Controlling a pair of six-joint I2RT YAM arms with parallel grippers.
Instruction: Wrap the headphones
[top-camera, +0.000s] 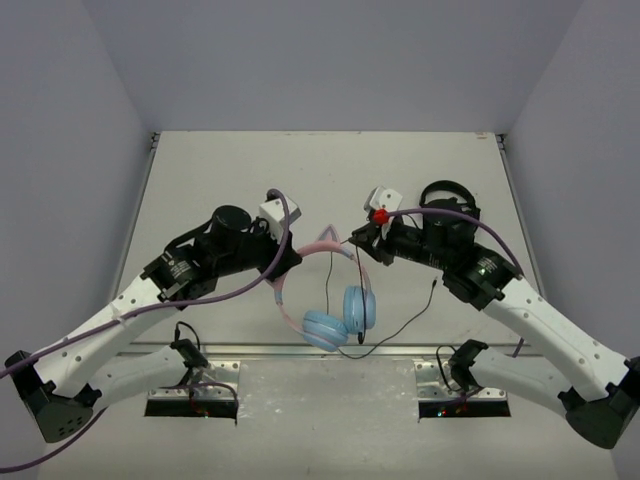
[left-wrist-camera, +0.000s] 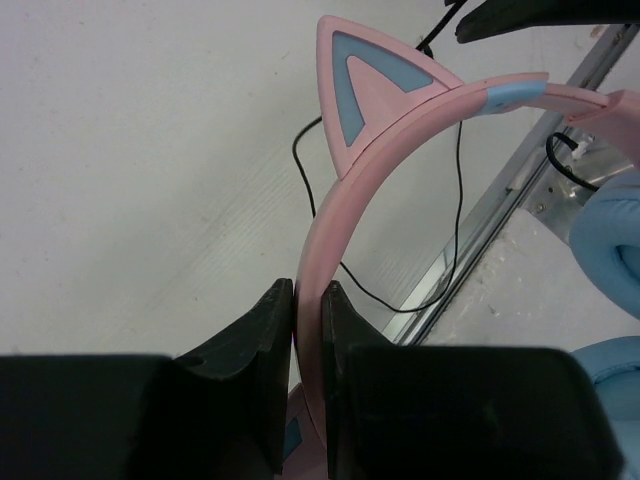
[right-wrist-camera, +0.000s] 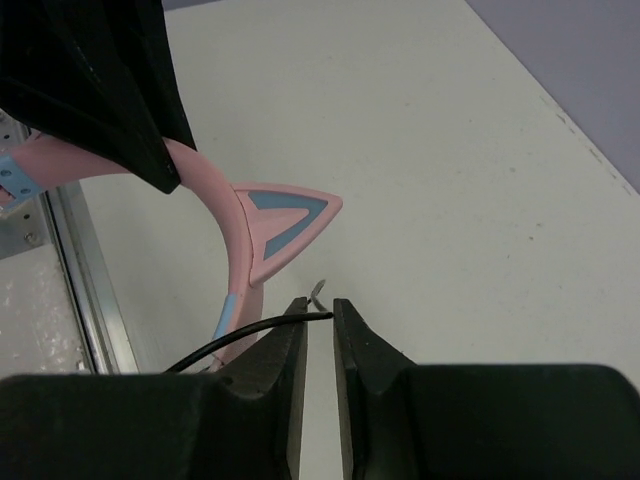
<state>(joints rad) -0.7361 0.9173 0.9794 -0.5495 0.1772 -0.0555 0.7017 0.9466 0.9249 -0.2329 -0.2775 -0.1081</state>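
Observation:
The headphones (top-camera: 335, 318) have a pink headband (top-camera: 312, 247) with cat ears and two light blue earcups hanging near the table's front edge. My left gripper (top-camera: 287, 262) is shut on the left side of the headband (left-wrist-camera: 345, 215) and holds it up off the table; a cat ear (left-wrist-camera: 362, 90) stands just beyond my fingertips. My right gripper (top-camera: 358, 238) is by the headband's right side. In the right wrist view its jaws (right-wrist-camera: 320, 305) stand narrowly apart, pinching the thin black cable (right-wrist-camera: 250, 333) partway along. The rest of the cable (top-camera: 405, 318) trails over the table.
Smaller all-black headphones (top-camera: 448, 200) lie behind the right arm. A metal rail (top-camera: 250, 350) runs along the table's front edge. Grey walls enclose the table on the left, right and back.

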